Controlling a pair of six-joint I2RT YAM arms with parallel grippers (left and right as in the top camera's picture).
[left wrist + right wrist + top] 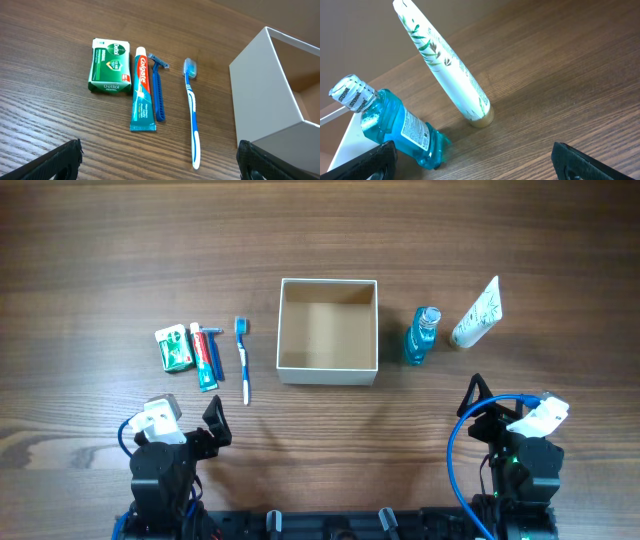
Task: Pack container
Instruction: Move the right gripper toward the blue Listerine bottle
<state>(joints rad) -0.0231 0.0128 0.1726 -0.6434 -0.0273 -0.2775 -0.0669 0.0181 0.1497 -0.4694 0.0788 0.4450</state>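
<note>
The container, a square open-top cardboard box with white walls and a tan inside, stands at the table's middle and holds nothing; its white wall shows in the left wrist view. Left of it lie a blue toothbrush, a blue razor, a Colgate toothpaste tube and a green Dettol soap box. Right of it stand a blue mouthwash bottle and a white tube. My left gripper and right gripper are open and empty, near the front edge.
Wood-grain tabletop all round. Both arm bases sit at the front edge, with blue cables on them. The toiletries on the left lie side by side, close together.
</note>
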